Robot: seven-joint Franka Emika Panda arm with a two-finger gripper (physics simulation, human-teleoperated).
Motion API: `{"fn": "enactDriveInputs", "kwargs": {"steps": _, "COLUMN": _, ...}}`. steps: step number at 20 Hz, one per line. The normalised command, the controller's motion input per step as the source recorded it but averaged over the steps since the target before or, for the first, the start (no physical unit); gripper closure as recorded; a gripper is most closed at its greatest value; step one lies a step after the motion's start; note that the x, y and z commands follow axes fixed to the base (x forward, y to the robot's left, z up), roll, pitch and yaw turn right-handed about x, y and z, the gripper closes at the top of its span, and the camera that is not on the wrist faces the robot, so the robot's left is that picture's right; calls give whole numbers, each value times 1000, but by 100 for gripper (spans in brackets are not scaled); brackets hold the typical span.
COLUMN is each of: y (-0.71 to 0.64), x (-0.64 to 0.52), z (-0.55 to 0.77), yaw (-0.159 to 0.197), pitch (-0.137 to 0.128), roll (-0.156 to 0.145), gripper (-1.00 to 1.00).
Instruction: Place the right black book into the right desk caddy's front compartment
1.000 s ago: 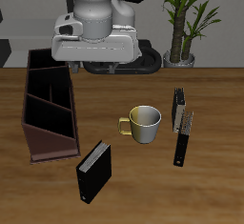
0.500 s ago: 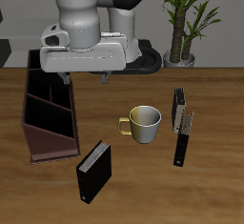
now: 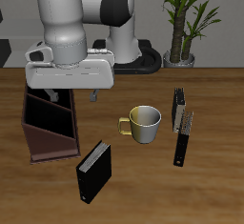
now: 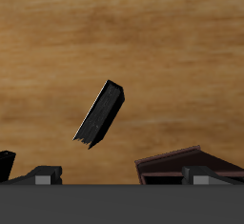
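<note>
While the arm has swung sideways from above the desk's back middle, the tool (image 3: 95,96) now hangs over the desk (image 3: 210,185) just beside the right desk caddy (image 3: 50,147), its wide white head covering the caddy's rear part. Its fingers are spread apart; nothing is seen between them. The right black book (image 3: 92,172) lies unmoved on the wood near the desk's front edge, just off the caddy's front corner, tilted, apart from the tool. The wrist view shows the same book (image 4: 100,113) lying slanted on bare wood, with a corner of the caddy (image 4: 186,160) nearby. A mug (image 3: 143,123) stands at mid-desk, and two other dark books (image 3: 181,125) remain clustered beyond it, all as before. A potted plant (image 3: 185,18) stands at the back.
</note>
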Motion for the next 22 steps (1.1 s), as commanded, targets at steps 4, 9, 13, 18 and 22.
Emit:
{"fn": "enactDriveInputs", "kwargs": {"steps": 4, "y": -150, "x": 218, "z": -237, "yaw": -29, "pitch": -14, "roll": 19, "gripper": -100}}
{"fn": "enactDriveInputs", "kwargs": {"steps": 9, "y": -54, "x": 199, "z": -254, "yaw": -23, "pitch": -10, "roll": -9, "gripper": -100}}
{"fn": "enactDriveInputs", "kwargs": {"steps": 13, "y": 67, "x": 38, "z": -98, "yaw": -23, "pitch": -11, "roll": -1, "gripper": -100}}
{"fn": "enactDriveInputs", "kwargs": {"steps": 18, "y": 193, "x": 172, "z": -97, "yaw": -72, "pitch": -10, "roll": 3, "gripper": -100}}
{"fn": "enactDriveInputs", "kwargs": {"steps": 22, "y": 121, "x": 193, "z": -94, "yaw": -10, "pitch": 0, "roll": -5, "gripper": -100}}
